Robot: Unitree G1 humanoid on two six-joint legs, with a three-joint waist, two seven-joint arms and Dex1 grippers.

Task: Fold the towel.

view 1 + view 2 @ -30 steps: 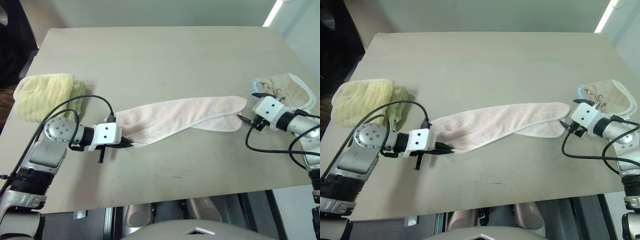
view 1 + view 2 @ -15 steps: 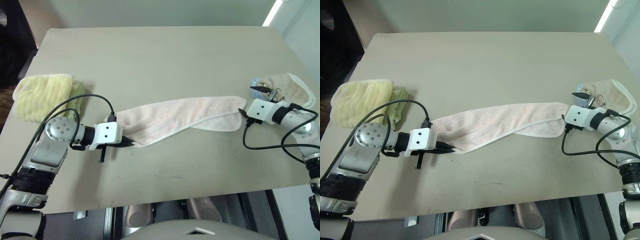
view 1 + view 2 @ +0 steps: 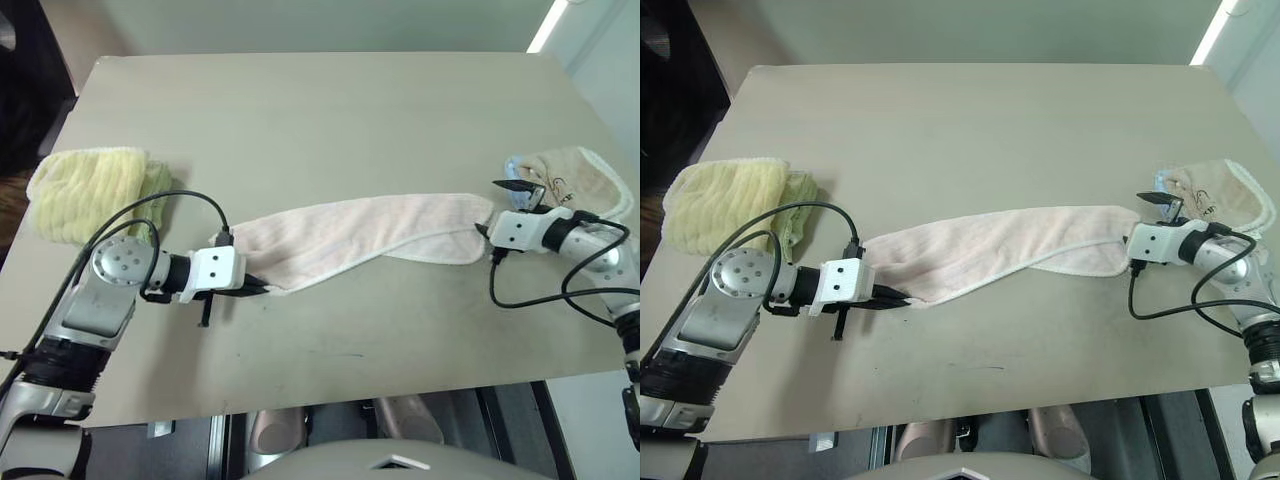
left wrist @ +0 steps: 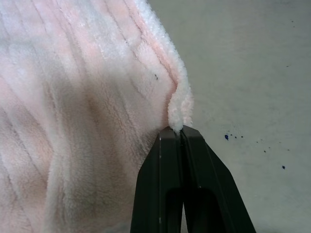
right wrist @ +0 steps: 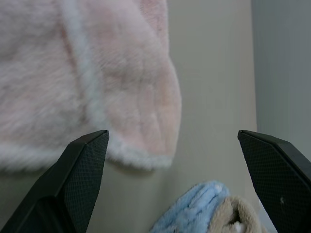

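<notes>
Across table [image 3: 330,110] centre: towel [image 3: 350,235], pale pink, stretched in long band between both arms, lying on surface. Yellow-green ribbed towel [image 3: 85,190] at table's left edge. Beige towel [image 3: 580,175] with light blue cloth [image 5: 199,204] at right edge. Left gripper [image 4: 181,136]: jaws pressed together, pinching towel's left end corner. Right gripper [image 5: 172,141]: jaws spread wide, just beside towel's right end, holding nothing.

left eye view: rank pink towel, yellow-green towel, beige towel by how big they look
1. pink towel, stretched long across the table, clearly largest.
2. yellow-green towel, folded at the table's left edge.
3. beige towel, bunched at the right edge. It looks only slightly smaller than the yellow-green one, so that ranking is loose.
</notes>
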